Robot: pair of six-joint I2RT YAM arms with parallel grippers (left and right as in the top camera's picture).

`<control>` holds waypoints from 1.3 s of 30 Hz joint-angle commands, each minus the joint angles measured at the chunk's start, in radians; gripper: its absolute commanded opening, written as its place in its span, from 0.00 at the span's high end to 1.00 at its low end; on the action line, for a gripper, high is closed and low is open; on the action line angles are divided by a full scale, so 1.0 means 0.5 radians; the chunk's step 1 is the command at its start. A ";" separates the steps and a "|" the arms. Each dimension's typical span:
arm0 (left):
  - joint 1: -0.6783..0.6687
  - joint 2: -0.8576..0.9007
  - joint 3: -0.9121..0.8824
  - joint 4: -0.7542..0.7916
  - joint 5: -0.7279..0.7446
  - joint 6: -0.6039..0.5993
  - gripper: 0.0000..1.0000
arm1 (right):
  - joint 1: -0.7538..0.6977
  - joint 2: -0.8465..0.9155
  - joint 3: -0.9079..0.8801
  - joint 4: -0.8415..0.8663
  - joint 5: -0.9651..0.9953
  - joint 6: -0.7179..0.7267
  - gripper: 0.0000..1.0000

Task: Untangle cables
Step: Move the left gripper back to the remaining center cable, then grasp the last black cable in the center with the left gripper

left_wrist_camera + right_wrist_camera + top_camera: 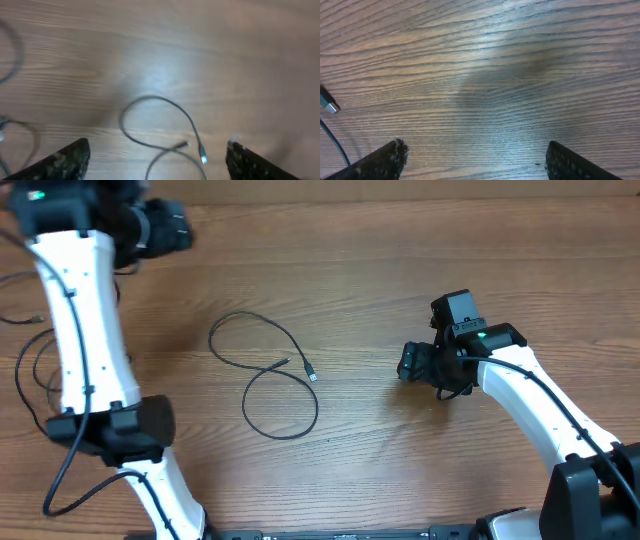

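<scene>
One thin black cable (pixel 246 316) lies in two loose loops on the middle of the wooden table, its silver-tipped plug (pixel 312 376) pointing right. In the left wrist view the cable (pixel 156 98) and its silver plug (pixel 202 158) lie below and between my fingers. My left gripper (pixel 178 228) is open and empty, held high at the back left (pixel 157 162). My right gripper (pixel 406 363) is open and empty to the right of the cable, low over bare wood (pixel 475 160). The silver plug (pixel 329 104) shows at the left edge of the right wrist view.
More thin black cords (pixel 28 365) loop at the table's far left edge beside the left arm; they also show blurred in the left wrist view (pixel 16 47). I cannot tell whether they are loose cords or arm wiring. The table (pixel 400 260) is brown wood.
</scene>
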 commanded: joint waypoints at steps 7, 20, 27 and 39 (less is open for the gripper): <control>-0.420 0.349 0.012 -0.235 -0.014 0.111 0.08 | -0.008 -0.013 -0.009 0.004 0.018 -0.007 0.13; -0.714 0.281 -0.533 -0.235 -0.091 0.011 0.04 | -0.008 -0.013 -0.009 -0.027 0.018 -0.008 0.13; -0.799 -0.096 -1.216 -0.236 -0.207 0.043 0.02 | -0.008 -0.013 -0.009 -0.024 0.018 -0.008 0.12; -0.759 -0.746 -2.167 0.207 -0.733 -0.692 0.00 | -0.008 -0.013 -0.009 0.021 0.018 -0.007 0.12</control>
